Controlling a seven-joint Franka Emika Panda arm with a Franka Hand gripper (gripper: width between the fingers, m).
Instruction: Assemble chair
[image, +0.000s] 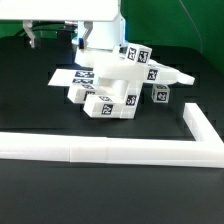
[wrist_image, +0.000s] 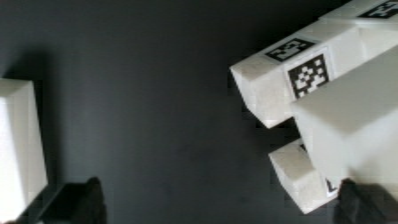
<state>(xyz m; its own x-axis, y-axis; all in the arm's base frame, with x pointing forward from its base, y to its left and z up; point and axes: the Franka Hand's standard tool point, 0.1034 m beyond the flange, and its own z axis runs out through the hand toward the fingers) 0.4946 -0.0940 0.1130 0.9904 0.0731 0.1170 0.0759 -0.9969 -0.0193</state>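
Note:
The chair's white tagged parts lie in a heap at the middle of the dark table: slabs, bars and a small cube at the exterior view's right. My gripper hangs over the heap's back left part, its fingertips in view, the left one against the dark table. In the wrist view the gripper is open: one dark finger and the other stand far apart with bare table between them. A tagged bar and another white piece lie close to the second finger, whether touching it I cannot tell.
A long white L-shaped border rail runs along the front and turns back at the exterior view's right. The marker board lies flat under the heap's left side. A white flat edge shows at the wrist view's side.

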